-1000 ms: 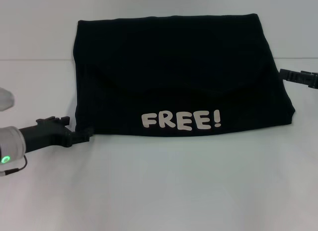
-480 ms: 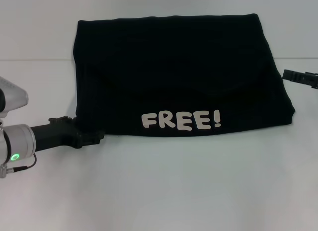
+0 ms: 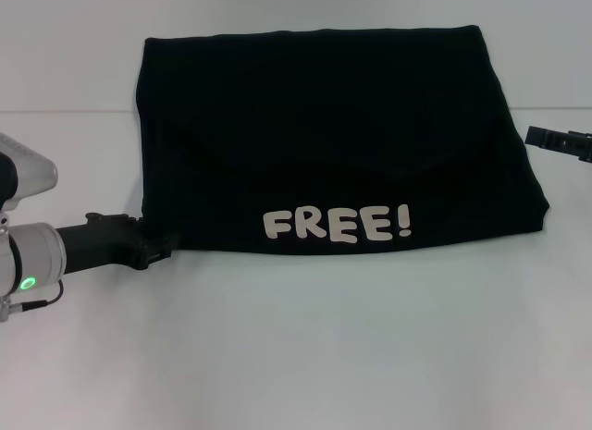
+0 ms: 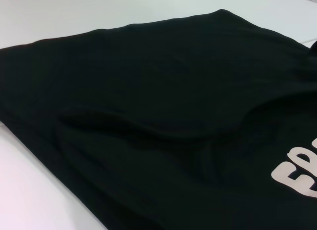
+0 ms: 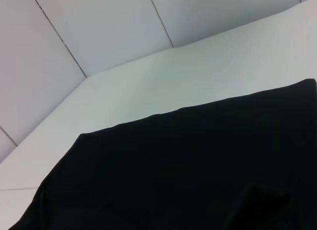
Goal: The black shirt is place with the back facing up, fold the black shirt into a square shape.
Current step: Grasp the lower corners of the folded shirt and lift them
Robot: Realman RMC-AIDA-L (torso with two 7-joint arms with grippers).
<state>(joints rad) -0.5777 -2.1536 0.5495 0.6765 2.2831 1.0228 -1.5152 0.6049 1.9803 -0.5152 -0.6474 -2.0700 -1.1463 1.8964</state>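
Note:
The black shirt lies folded into a wide rectangle on the white table, with the white print "FREE!" along its near edge. My left gripper lies low on the table at the shirt's near left corner, its tip at the fabric's edge. My right gripper is at the shirt's right edge, just off the fabric, mostly out of the picture. The shirt fills the left wrist view, with part of the print showing. It also fills the lower part of the right wrist view.
The white table stretches bare in front of the shirt and on both sides. A white panelled wall stands behind the table's far edge, which the shirt's far part does not reach.
My left gripper pushed right toward the shirt's near left corner, then drew back a little to the left. My right gripper shifted slightly to the right. The shirt has not moved.

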